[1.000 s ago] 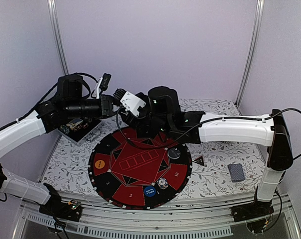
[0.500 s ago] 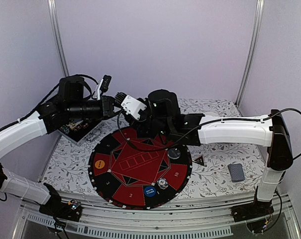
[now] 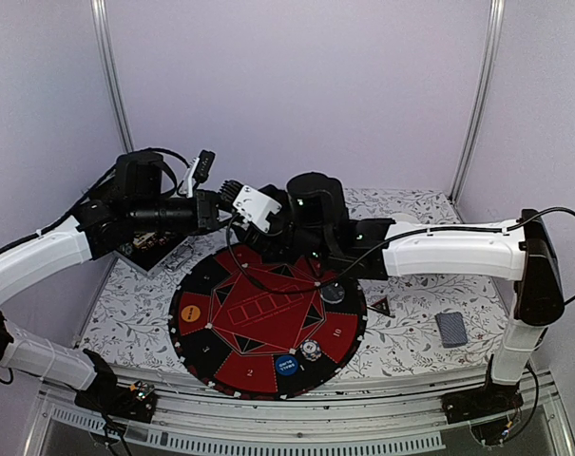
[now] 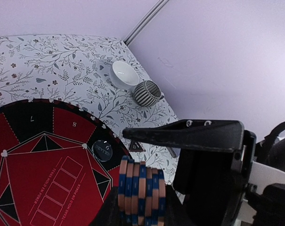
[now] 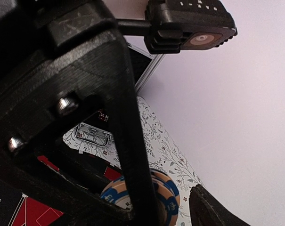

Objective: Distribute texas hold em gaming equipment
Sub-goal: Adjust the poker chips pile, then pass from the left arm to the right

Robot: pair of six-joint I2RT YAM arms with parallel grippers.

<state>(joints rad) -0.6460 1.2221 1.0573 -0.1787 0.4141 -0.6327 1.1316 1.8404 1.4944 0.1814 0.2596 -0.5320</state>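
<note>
Watching two arms close up mid-air above far-left rim of round game mat (image 3: 268,328). Over last second right fingers (image 5: 128,141) creep closer to left fingers (image 4: 110,217); looks like handover underway. Orange-blue chip stack (image 4: 141,190) sits off bench (image 3: 135,313), seemingly pinched end to end by left fingers. Right fingers spread either side of it, not yet gripping. Card deck (image 3: 450,329) lies on bench by right arm, undealt.
</note>
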